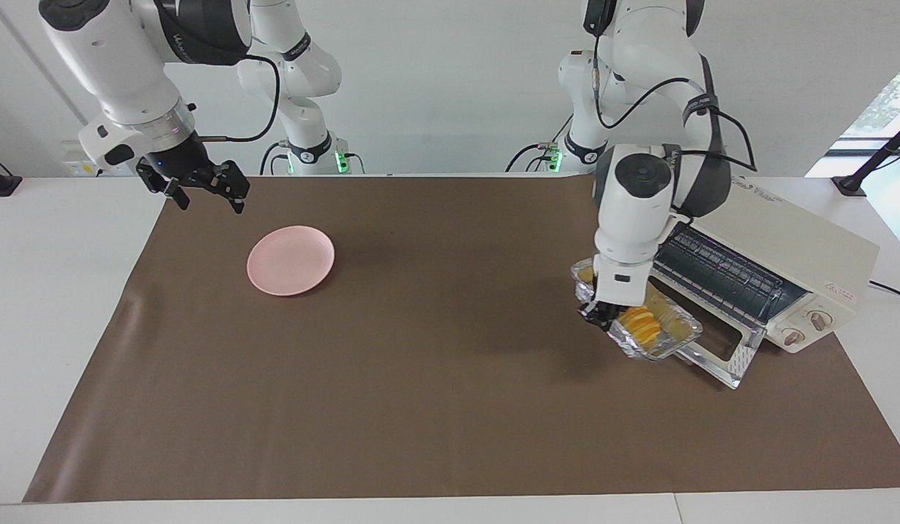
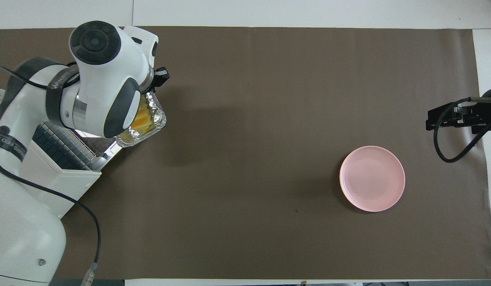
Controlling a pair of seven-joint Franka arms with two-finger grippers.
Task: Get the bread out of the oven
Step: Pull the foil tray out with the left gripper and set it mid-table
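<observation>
You have the left gripper point(image 1: 598, 314) pinched shut on the rim of the foil tray point(image 1: 665, 348), at the tray's 9 o'clock edge in the facing view. The tray sits over the oven's point(image 1: 807, 255) dropped glass door point(image 1: 719, 358), in front of the open cavity, and the bread point(image 1: 643, 324) lies inside it, yellow-orange and ridged. From overhead, the left arm's wrist covers most of the tray; only its foil corner and a strip of bread show at about 5 o'clock from the wrist. The oven stands at the left arm's end of the table. Your right gripper point(image 1: 206, 191) waits in the air with fingers spread wide and empty, at roughly 10 o'clock from the pink plate point(image 1: 290, 260) in the facing view, over the brown mat's point(image 1: 421, 378) edge
</observation>
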